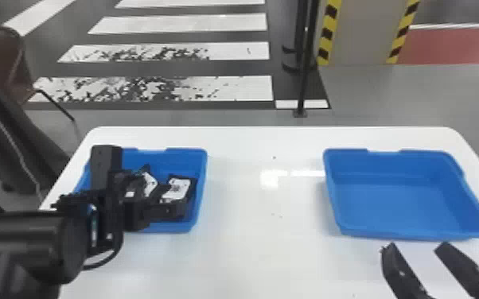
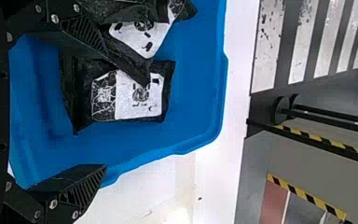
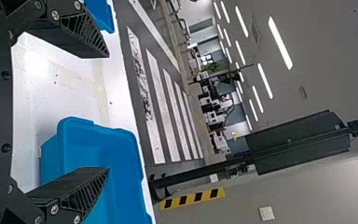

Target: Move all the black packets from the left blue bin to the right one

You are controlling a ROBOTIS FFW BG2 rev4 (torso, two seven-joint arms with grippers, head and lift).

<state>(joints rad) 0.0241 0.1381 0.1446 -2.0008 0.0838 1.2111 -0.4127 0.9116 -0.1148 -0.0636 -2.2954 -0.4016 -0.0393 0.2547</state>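
I have the left claw (image 2: 106, 109) spread and empty over the left bin (image 2: 191, 112), and the nearer packet (image 2: 137, 100) lies there between its finger lines, closer to one, long axis roughly along their reach.

No words or numbers can be read. In the head view, white labels (image 1: 177, 188) with dark print are borne by black packets (image 1: 190, 195) in the blue bin (image 1: 203, 159) at the left of the frame; the print is too small to be made out. At the upper right, a grey panel (image 1: 362, 32) is edged with yellow-and-black warning stripes (image 1: 327, 35).
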